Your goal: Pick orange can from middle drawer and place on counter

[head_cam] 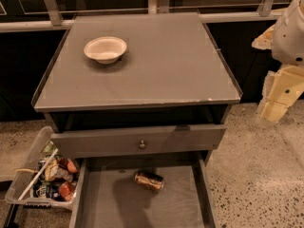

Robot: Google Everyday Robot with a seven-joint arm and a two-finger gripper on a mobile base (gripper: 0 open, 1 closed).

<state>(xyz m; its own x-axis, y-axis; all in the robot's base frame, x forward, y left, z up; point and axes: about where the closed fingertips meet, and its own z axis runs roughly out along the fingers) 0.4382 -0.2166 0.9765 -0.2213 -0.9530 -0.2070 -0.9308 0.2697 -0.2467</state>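
Observation:
The orange can point(149, 180) lies on its side on the floor of the open middle drawer point(109, 203), near the drawer's back and a little right of centre. The counter point(156, 65) is the flat grey cabinet top above it. My gripper point(274, 109) hangs off the right side of the cabinet, beside the counter's right front corner and well above and to the right of the can. It holds nothing that I can see.
A white bowl point(105, 49) stands on the counter's back left. The top drawer front with a round knob point(142, 145) is closed above the open drawer. A clear bin point(28, 172) with packaged snacks sits on the floor at the left. Speckled floor lies to the right.

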